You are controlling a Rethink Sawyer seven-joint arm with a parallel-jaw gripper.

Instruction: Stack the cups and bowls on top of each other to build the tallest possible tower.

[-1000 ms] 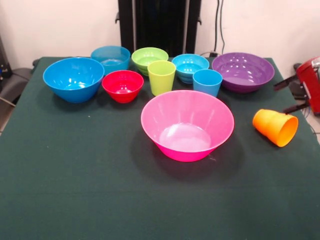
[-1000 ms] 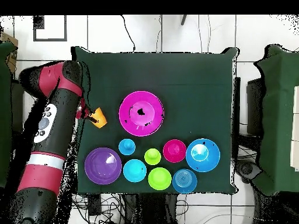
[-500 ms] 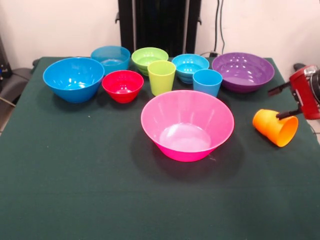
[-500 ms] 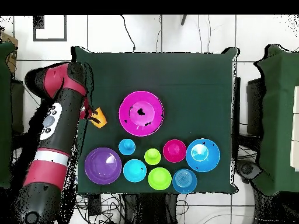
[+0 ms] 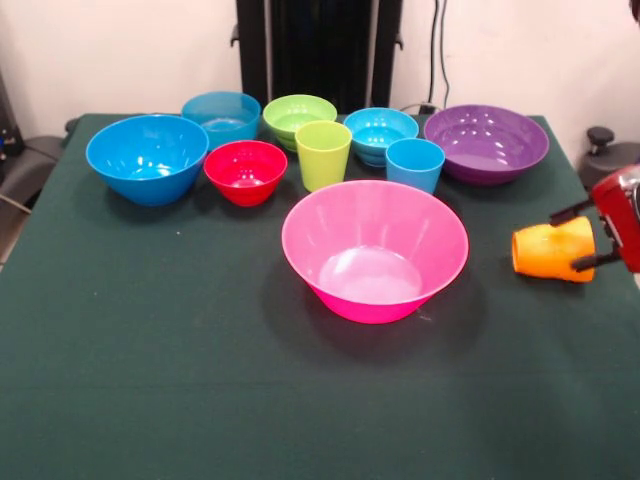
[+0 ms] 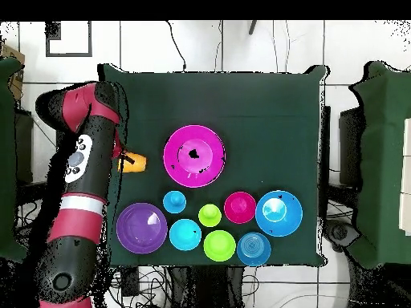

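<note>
Orange cup (image 5: pixel 548 250) lies on its side w/ the gripper (image 5: pixel 585 238) closed round its mouth end, one finger above, one below; we see it off to the side of the huge pink bowl (image 5: pixel 375 250), apart from it, near the table (image 5: pixel 150 340) edge. Behind the pink bowl, a row: large blue bowl (image 5: pixel 147 157), red bowl (image 5: pixel 245 171), lime green cup (image 5: pixel 323 154), light blue cup (image 5: pixel 414 164), purple bowl (image 5: pixel 486 143). Nothing stacked yet.
</note>
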